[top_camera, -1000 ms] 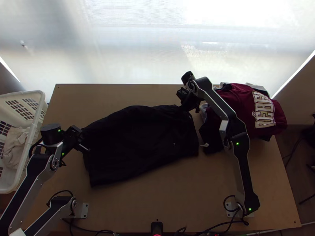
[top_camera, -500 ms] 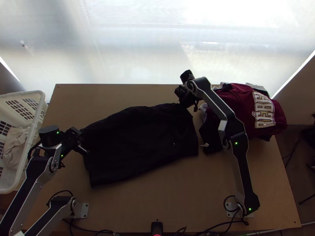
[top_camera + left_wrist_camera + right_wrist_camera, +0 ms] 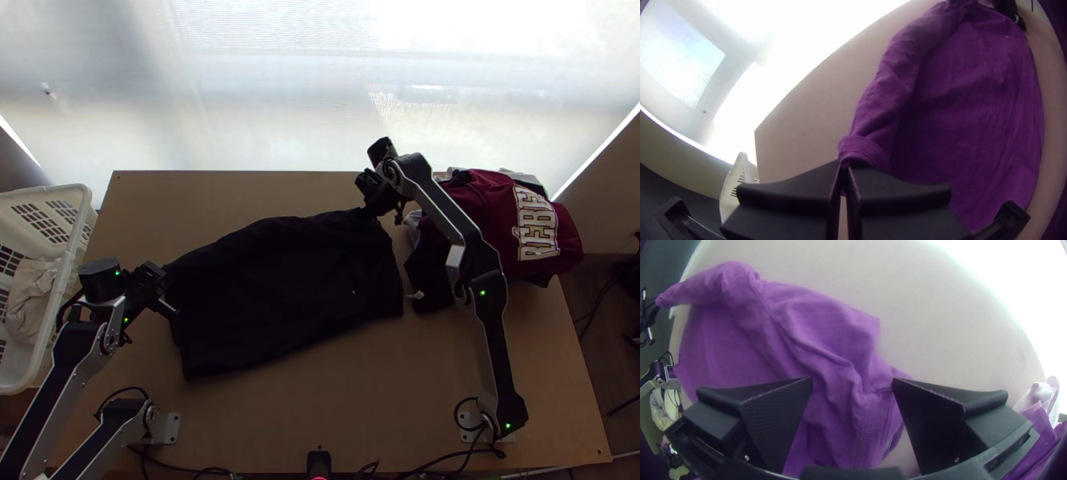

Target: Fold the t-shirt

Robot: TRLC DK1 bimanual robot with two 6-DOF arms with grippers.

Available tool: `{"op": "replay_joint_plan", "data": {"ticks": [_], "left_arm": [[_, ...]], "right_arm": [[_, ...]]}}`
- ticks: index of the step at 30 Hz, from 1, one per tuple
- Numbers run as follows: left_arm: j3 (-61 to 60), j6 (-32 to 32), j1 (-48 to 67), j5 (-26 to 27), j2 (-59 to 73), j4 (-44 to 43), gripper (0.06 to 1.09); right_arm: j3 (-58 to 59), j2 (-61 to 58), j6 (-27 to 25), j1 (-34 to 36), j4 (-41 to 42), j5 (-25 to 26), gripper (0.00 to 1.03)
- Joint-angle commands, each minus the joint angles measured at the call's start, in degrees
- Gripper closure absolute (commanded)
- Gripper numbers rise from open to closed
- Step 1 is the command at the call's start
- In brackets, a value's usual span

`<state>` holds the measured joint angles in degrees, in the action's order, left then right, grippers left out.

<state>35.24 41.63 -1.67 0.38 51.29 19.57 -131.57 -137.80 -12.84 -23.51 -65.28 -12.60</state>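
Observation:
My left gripper (image 3: 170,294) is at the left end of the dark t-shirt (image 3: 280,296), which lies folded lengthwise across the table. In the left wrist view, my left gripper (image 3: 844,171) is shut on the end of a sleeve of the shirt (image 3: 969,102), which looks purple there. My right gripper (image 3: 366,210) is over the shirt's far right corner. Seen from the right wrist, my right gripper (image 3: 852,384) stands open, its fingers wide apart above the wrinkled cloth (image 3: 831,360) near its edge.
A pile of clothes with a maroon shirt (image 3: 500,220) on top lies at the table's right. Off the left edge stands a white basket (image 3: 68,200) with pale cloth in it. Bare wood (image 3: 344,400) shows along the near side.
The right gripper has shifted slightly toward the table's far side and lets go of the cloth no more visibly than before; the shirt's upper right edge sits slightly differently. The left gripper has moved slightly.

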Motion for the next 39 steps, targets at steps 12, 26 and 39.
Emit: {"op": "replay_joint_plan", "data": {"ticks": [12, 26, 39], "left_arm": [[-0.4, 0.5, -0.1, -0.1, -0.8, 0.0, 1.05], [-0.4, 1.7, -2.6, -0.1, -1.2, -0.4, 1.05], [22.5, -12.3, -10.4, 11.9, -2.8, 25.9, 1.05]], "right_arm": [[-0.5, -2.5, 0.0, -0.5, 5.5, 0.1, 0.47], [1.0, -1.9, -1.7, -2.2, 6.2, 0.0, 1.00], [6.9, 24.9, 2.6, -7.9, -9.6, -1.3, 1.00]]}}
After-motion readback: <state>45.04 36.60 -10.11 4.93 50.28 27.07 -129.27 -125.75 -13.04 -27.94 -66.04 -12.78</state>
